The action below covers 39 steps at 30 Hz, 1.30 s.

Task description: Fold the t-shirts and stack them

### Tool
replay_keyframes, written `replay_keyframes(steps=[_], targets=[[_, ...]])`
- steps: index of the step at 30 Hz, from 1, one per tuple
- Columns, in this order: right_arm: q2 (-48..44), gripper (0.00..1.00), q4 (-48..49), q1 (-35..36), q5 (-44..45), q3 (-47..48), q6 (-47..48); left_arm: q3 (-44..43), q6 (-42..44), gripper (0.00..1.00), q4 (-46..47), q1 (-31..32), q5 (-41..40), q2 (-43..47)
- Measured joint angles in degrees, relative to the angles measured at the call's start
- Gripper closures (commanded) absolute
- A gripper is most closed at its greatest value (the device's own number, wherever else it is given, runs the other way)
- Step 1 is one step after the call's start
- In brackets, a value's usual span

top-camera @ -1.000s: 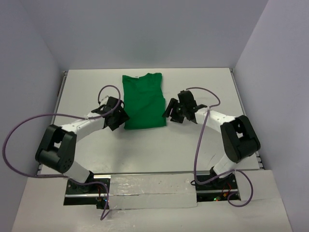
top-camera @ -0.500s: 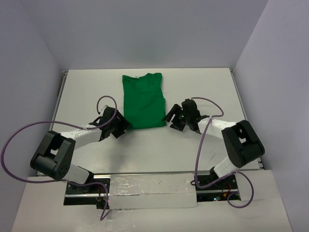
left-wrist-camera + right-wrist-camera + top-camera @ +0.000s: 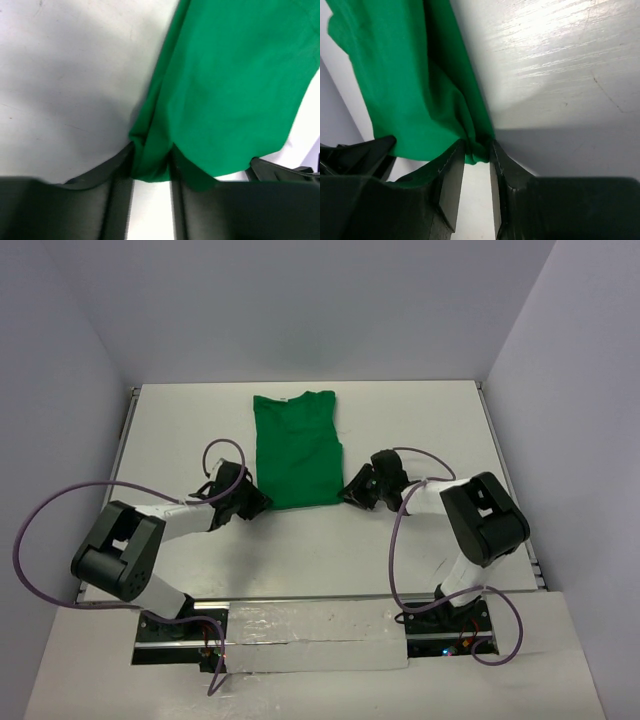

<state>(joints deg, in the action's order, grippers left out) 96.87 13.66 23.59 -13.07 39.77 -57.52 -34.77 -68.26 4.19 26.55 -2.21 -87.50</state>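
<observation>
The bright green t-shirt (image 3: pixel 296 447) lies flat on the white table (image 3: pixel 420 430), sides folded in, neck toward the far edge. My left gripper (image 3: pixel 259 504) is down at the shirt's near left corner, shut on a bunched bit of the hem (image 3: pixel 152 160). At the near right corner my right gripper (image 3: pixel 349 494) is shut on the green cloth (image 3: pixel 477 147) as well. In both wrist views the fabric is pinched between the dark fingers (image 3: pixel 452 170).
Purple cables (image 3: pixel 60 505) loop from both arms over the table. Grey walls stand on three sides. A metal rail (image 3: pixel 310 625) with the arm bases runs along the near edge.
Both grippers dropped toward the table and moved in to the shirt's near corners, then went from open to shut on the hem.
</observation>
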Motion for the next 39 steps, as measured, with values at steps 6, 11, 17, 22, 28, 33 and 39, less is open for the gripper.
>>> replay_keyframes(steps=[6, 11, 17, 22, 28, 33, 39], targets=[[0.99, 0.91, 0.51, 0.0, -0.27, 0.23, -0.28, -1.91, -0.09, 0.9, -1.04, 0.0, -0.08, -2.49], [0.81, 0.91, 0.46, 0.0, -0.27, 0.27, 0.0, -4.3, 0.73, 0.9, -2.69, 0.03, -0.32, -4.01], [-3.86, 0.91, -1.4, 0.42, -0.29, -0.29, 1.29, -2.78, 1.59, 0.9, -6.42, 0.65, -0.56, 1.27], [-11.42, 0.91, -2.99, 2.09, 0.23, -4.01, 2.67, -0.98, 1.61, 0.9, -12.44, 3.85, -1.01, 9.82], [-23.4, 0.91, -8.11, 7.02, 1.93, -12.37, 3.08, 1.81, -0.15, 0.9, -20.02, 11.24, -2.56, 21.39], [-35.45, 0.91, -15.83, 11.13, 3.5, -15.21, 2.9, 6.07, -5.63, 0.9, -28.38, 17.79, -3.6, 33.4], [-43.29, 0.91, -23.03, 11.59, 6.07, -12.94, 3.24, 6.4, -9.83, 0.9, -34.27, 20.24, -5.19, 43.11]])
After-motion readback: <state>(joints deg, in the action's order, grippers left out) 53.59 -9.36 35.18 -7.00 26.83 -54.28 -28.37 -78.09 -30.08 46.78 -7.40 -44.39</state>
